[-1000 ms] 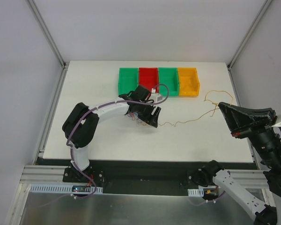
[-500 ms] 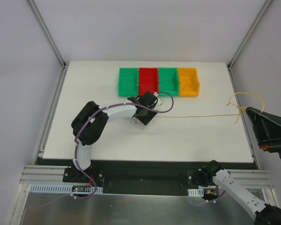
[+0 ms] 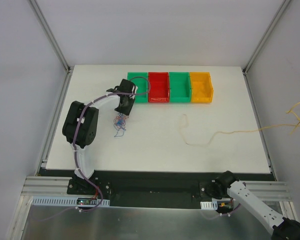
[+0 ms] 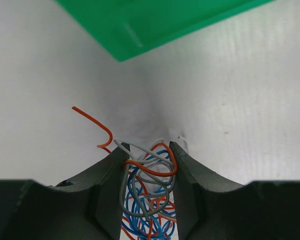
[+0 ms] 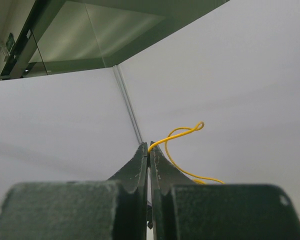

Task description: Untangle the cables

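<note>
Robot lab cell: white table [image 3: 215,155], alu frame [image 3: 49,34], plain wall panels [image 3: 155,30], sorting bins [image 3: 179,99].

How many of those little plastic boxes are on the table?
4, in a row: a green plastic bin at the left, partly covered, then a red plastic bin, a second green plastic bin, and an orange plastic bin at the right. None looks hidden.
</note>
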Tool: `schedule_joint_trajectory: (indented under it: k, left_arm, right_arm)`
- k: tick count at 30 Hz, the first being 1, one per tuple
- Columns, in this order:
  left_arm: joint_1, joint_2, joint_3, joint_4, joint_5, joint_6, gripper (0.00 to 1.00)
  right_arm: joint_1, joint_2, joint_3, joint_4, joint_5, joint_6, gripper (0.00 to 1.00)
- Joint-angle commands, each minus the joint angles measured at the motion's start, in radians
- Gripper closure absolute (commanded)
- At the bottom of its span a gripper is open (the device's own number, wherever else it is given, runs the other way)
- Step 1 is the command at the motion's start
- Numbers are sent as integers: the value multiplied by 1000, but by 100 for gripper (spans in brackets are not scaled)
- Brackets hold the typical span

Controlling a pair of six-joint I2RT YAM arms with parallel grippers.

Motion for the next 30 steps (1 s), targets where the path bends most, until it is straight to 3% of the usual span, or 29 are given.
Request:
schedule_joint_trajectory:
  k: [1, 8, 14, 17, 23, 30]
  left_arm:
    - [69, -79, 0, -41, 7, -26, 64]
    - [149, -119, 43, -76, 149, -98, 60]
    - [149, -286, 34, -82, 318, -154, 38]
    - [149, -359, 29, -70, 402, -171, 33]
    - [149, -444, 15, -42, 513, -201, 28]
    - [149, -453, 0, -16, 576, -235, 27]
  right_arm:
    - [12, 18, 49, 48, 49, -71, 100]
    - [41, 52, -71, 99, 52, -49, 99]
    - [43, 112, -79, 114, 38, -71, 100]
    - [42, 153, -51, 116, 38, -88, 100]
    - [43, 239, -11, 128, 9, -94, 100]
    - [42, 226, -186, 174, 23, -53, 100]
